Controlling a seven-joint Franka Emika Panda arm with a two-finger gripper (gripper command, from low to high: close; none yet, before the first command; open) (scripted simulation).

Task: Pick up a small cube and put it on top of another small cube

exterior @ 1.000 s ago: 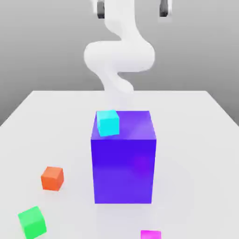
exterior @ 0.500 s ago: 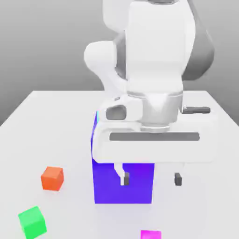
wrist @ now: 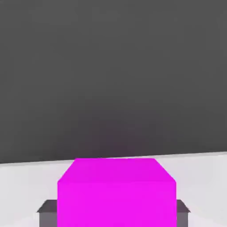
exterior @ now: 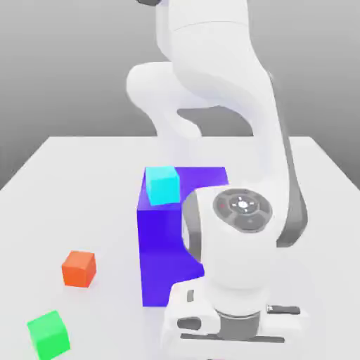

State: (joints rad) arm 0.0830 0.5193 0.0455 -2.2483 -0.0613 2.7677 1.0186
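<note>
The small magenta cube [wrist: 116, 193] sits between my gripper's [wrist: 113, 213] two dark fingers [wrist: 47, 212], which press on its two sides; the gripper is shut on it. The cube rests on the white table [wrist: 26, 181]. In the exterior view my hand [exterior: 235, 327] is low at the table's front edge and covers the magenta cube. The other small cube, bright green [exterior: 49, 335], lies at the front on the exterior view's left, well apart from the hand.
A big blue-violet block [exterior: 158, 246] stands mid-table just behind the hand, with a small cyan cube [exterior: 162, 185] on its top corner. A small orange-red cube [exterior: 78, 268] lies behind the green one on the white table [exterior: 70, 183].
The arm swung forward and down until the hand sat low over the magenta cube at the front edge. The fingers, open half a second ago, have shut on the cube.
</note>
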